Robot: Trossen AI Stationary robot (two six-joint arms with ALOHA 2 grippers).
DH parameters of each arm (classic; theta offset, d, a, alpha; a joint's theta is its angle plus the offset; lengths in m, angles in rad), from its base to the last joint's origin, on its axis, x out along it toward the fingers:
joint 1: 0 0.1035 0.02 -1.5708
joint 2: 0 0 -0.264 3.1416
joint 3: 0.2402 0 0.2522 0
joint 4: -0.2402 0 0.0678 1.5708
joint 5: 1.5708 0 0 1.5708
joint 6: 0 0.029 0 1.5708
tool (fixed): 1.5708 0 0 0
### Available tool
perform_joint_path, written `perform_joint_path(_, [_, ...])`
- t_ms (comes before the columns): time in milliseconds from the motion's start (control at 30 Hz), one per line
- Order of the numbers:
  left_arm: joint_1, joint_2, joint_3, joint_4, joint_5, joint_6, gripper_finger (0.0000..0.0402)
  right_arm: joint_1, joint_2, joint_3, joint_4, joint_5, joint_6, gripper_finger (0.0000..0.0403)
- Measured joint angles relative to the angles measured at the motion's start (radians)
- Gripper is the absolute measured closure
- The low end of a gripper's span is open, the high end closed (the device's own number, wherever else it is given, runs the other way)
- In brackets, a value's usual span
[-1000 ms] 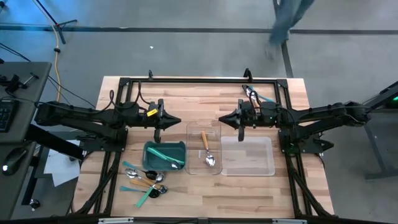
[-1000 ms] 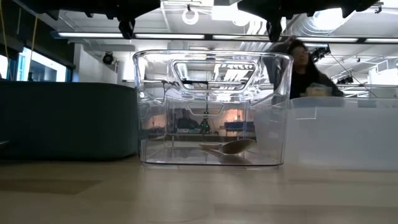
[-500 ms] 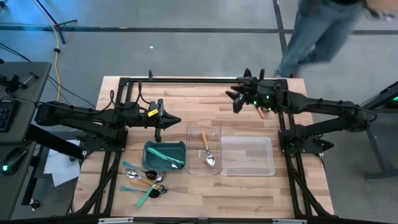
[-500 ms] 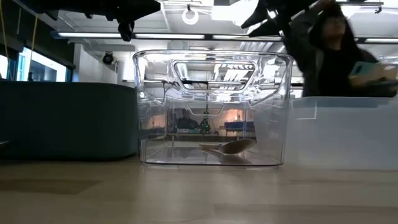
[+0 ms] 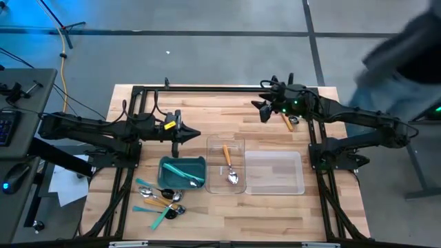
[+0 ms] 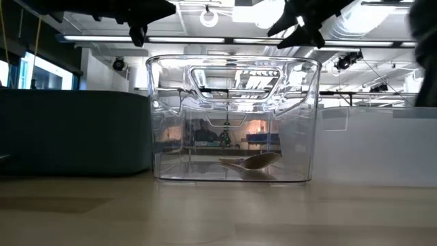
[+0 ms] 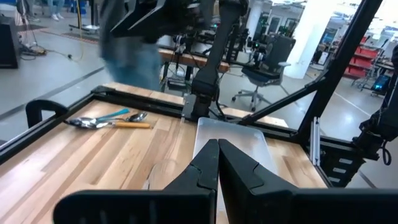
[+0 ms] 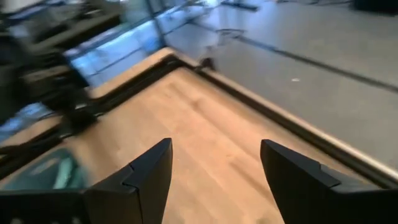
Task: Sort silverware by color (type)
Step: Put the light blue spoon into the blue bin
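Several teal- and orange-handled pieces of silverware (image 5: 162, 200) lie loose on the table's near left. Two teal pieces lie in the teal bin (image 5: 167, 180). An orange-handled spoon (image 5: 229, 165) lies flat in the left clear tray (image 5: 211, 165). A few more pieces (image 7: 112, 121) lie at the far right, below my right arm. My left gripper (image 5: 194, 134) hangs shut and level, above the table just beyond the bin. My right gripper (image 5: 260, 111) hangs open high over the far part of the table, nothing between its fingers (image 8: 152, 168).
A second clear tray (image 5: 274, 172) stands right of the first. A black frame (image 5: 220, 89) runs along the table's far edge and sides. Bare wood lies between the two grippers. A person blurs past beyond the table's far right corner (image 5: 406, 62).
My right gripper has swung from above the trays toward the table's far edge, tipping somewhat down from about level, and has opened. The person behind the table has walked toward the right.
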Motion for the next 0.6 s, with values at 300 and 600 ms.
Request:
perform_joint_path(300, [0.0, 0.0, 0.0, -0.014, 0.0, 0.0, 0.0401, 0.079, 0.05, -0.001, 0.175, -0.233, -0.038, 0.0176])
perform_joint_path(600, [0.0, 0.0, 0.0, -0.014, 0.008, -0.022, 0.0401, 0.178, 0.094, -0.001, 0.267, -0.234, -0.156, 0.0176])
